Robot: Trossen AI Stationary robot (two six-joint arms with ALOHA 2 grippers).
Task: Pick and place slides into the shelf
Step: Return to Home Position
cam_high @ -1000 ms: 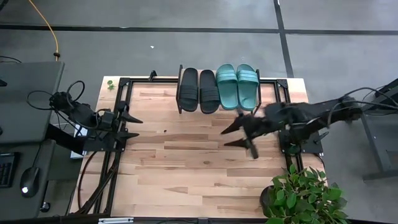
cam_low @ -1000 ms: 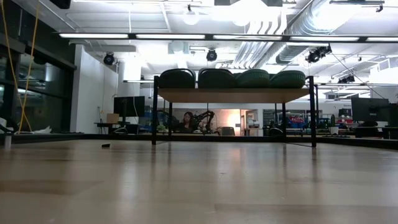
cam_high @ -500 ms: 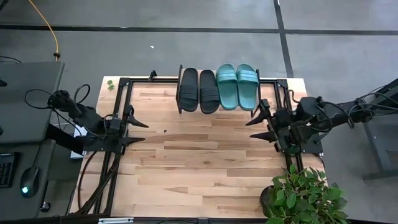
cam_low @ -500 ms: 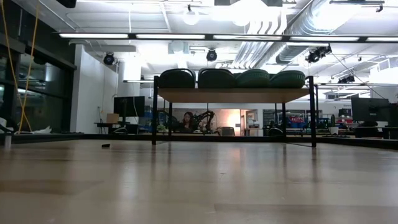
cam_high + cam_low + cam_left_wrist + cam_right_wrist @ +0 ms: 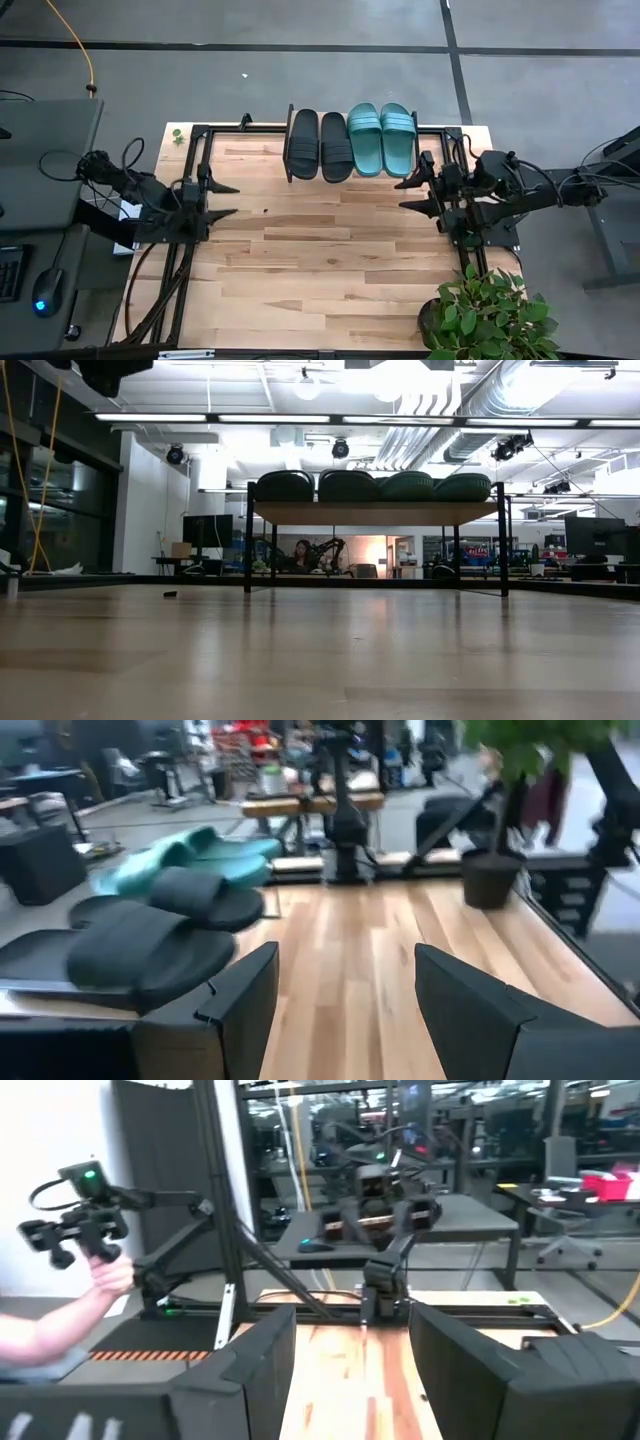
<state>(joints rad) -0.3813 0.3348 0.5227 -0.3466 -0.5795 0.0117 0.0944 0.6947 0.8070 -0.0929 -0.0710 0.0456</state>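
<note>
Four slides lie side by side on top of the shelf [image 5: 345, 178] at the table's far edge, soles on its wooden plank: two black slides [image 5: 320, 145] on the left, two teal slides [image 5: 381, 138] on the right. The low view shows the shelf's plank [image 5: 375, 511] with the slides [image 5: 347, 485] in a row on it. My left gripper [image 5: 236, 200] is open above the table's left part. My right gripper [image 5: 400, 196] is open by the shelf's right end. In the left wrist view the black slides [image 5: 150, 945] lie beside my open left gripper [image 5: 345, 952].
A potted plant [image 5: 485, 315] stands at the table's near right corner. A small dark speck [image 5: 265, 211] lies on the wood. The right wrist view shows a person's hand [image 5: 105, 1275] holding a controller beyond the table's left side.
My right gripper has drawn back from the middle of the table toward the right edge and a little toward the far edge, staying open and empty. My left gripper has shifted only slightly. The slides have stayed on the shelf.
</note>
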